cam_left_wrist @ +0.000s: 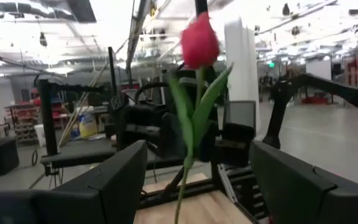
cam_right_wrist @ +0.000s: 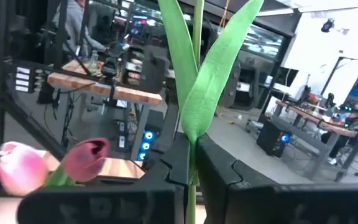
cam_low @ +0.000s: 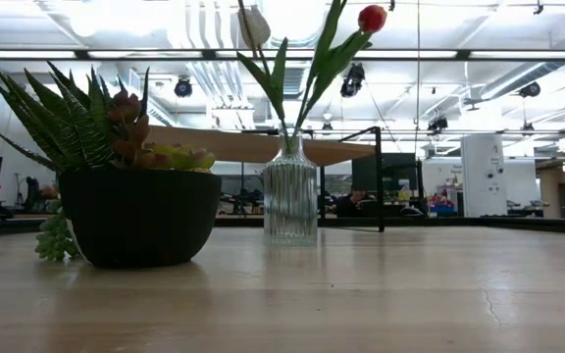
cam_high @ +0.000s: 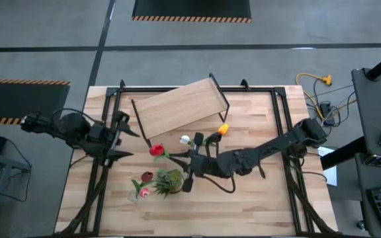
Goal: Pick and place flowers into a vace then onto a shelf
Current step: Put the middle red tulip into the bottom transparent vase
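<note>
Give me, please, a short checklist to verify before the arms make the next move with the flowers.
1. Right gripper grips a flower: ok, its fingers are closed on a green stem.
2. Which flower head that stem carries: cannot tell, the head is out of the right wrist view.
3. Left gripper is free: ok, its fingers are apart, and the red tulip stands ahead of them.
4. Vase is upright: ok, stems are already in it.
5. Shelf is ready: ok, nothing lies on its board.
6. Room around the vase: not ok, the potted spiky plant stands close beside it.
</note>
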{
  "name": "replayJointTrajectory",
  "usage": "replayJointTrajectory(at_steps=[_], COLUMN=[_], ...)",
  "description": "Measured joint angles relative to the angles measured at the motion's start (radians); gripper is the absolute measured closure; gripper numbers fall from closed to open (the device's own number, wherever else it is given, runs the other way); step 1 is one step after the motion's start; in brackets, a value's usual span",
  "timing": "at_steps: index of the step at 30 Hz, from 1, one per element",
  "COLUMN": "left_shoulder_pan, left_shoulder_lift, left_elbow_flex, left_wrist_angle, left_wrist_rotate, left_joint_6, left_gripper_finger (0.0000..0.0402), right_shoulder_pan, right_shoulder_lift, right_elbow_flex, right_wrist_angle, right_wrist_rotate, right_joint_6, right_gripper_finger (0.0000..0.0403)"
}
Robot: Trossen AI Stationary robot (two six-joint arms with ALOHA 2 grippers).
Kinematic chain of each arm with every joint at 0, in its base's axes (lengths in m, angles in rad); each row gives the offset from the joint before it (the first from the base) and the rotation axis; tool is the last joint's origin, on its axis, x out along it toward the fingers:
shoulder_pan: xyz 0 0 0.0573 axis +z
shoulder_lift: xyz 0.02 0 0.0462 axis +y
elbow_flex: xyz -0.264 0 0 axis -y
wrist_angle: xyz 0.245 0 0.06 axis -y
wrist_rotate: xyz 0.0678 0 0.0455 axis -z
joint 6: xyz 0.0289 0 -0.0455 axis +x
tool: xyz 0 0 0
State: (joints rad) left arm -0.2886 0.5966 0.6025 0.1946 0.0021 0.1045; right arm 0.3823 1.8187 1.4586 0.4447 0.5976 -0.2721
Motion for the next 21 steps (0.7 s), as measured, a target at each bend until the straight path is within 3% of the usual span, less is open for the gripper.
replayJointTrajectory(at_steps=[10, 21], left_shoulder_pan=[0.001, 0.004], left_shoulder_lift=[0.288, 0.390], left_elbow_flex=[0.223, 0.348], left_wrist_angle=[-0.128, -0.095], left_wrist_rotate=[-0.001, -0.011], left_joint_6=[0.139, 0.205], left_gripper_finger=[0.0136, 0.0136], right_shoulder_pan=[-0.021, -0.037], right_shoulder_lift=[0.000, -0.031], right_elbow_flex=[0.000, 0.001], right_wrist_angle=[-0.003, -0.004], right_wrist_rotate=[-0.008, -0.033], right_joint_6=[-0.025, -0.046], right_gripper_finger=[0.0390, 0.0390])
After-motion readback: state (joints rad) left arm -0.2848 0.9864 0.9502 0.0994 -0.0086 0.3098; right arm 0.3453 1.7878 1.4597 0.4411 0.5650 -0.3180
